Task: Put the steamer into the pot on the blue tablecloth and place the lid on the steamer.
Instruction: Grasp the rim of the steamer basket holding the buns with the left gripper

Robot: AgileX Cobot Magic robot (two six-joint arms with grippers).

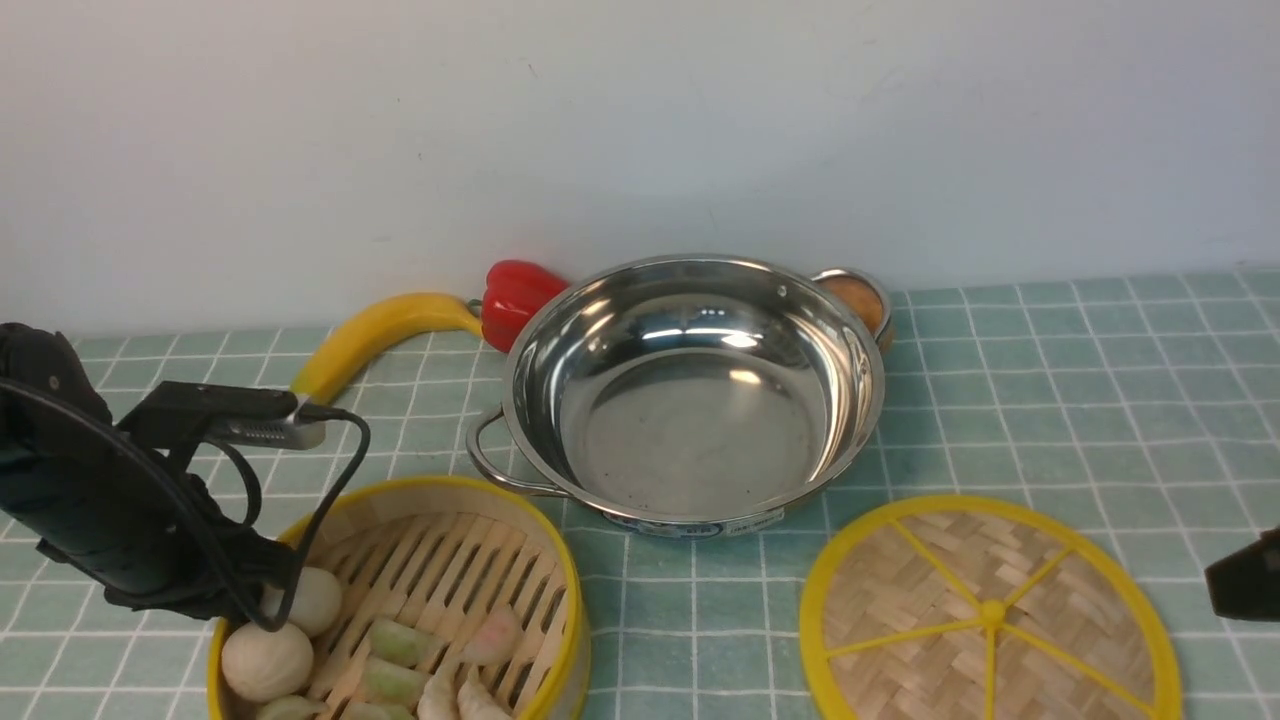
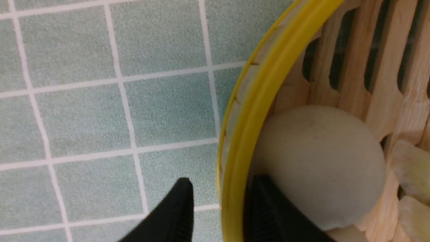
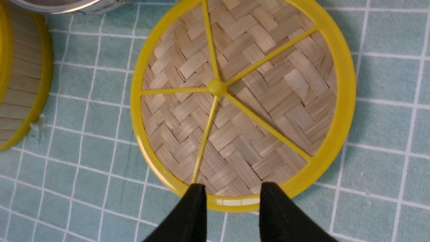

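Observation:
The steamer [image 1: 440, 570], a bamboo basket with a yellow rim holding toy buns and dumplings, sits on the blue tablecloth [image 1: 1050, 400] at the front left. My left gripper [image 2: 223, 201] is open and straddles its left rim [image 2: 248, 127]. One finger is outside, a little off the rim; the other is inside against a white bun [image 2: 319, 161]. The empty steel pot [image 1: 690, 400] stands behind, in the middle. The woven lid [image 1: 990, 615] lies flat at the front right. My right gripper [image 3: 231, 201] hovers open to the right of the lid, holding nothing.
A yellow banana [image 1: 380, 335] and a red pepper [image 1: 515, 295] lie behind the pot's left side by the wall. Something orange sits behind the pot's right handle. The steamer's wall [image 3: 20, 84] is close to the lid's side.

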